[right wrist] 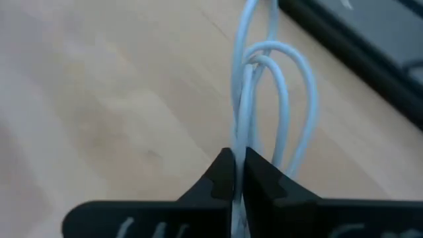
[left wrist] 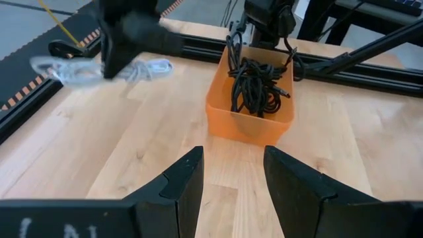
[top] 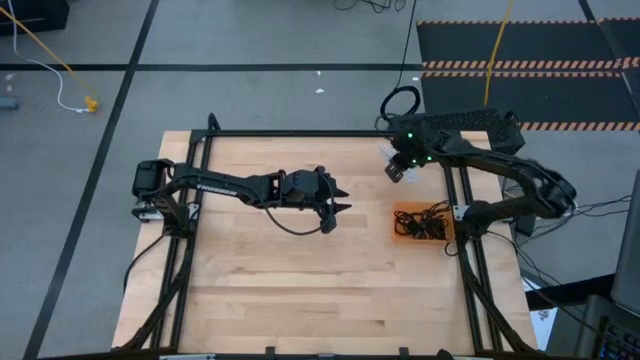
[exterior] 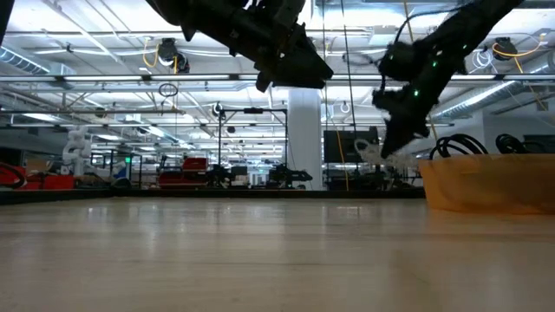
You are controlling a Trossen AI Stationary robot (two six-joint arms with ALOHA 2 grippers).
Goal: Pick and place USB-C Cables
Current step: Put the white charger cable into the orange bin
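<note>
The white USB-C cable point(right wrist: 277, 99) is a small loose coil in my right gripper point(right wrist: 234, 168), which is shut on it above the table's far right part point(top: 400, 165). It also shows in the left wrist view point(left wrist: 149, 69) and the low view point(exterior: 381, 154). Several black USB-C cables point(left wrist: 254, 86) lie bundled in the orange tray point(top: 400, 232), which stands on the table to the near side of my right gripper. My left gripper point(left wrist: 234, 178) is open and empty, held above the table's middle point(top: 335, 205), to the left of the tray. My right gripper pinches several strands of the white cable's coil point(right wrist: 239, 142) between its two fingertips. The loops point(right wrist: 294, 86) reach out past the fingertips. In the low view the cable hangs clear of the table.
A black frame rail point(top: 300, 133) runs along the table's far edge and others along its sides. A large black ring-shaped loop point(top: 400, 100) and a yellow cord point(top: 495, 50) lie on the floor beyond the far edge. Bare wood lies left of and nearer than the tray.
</note>
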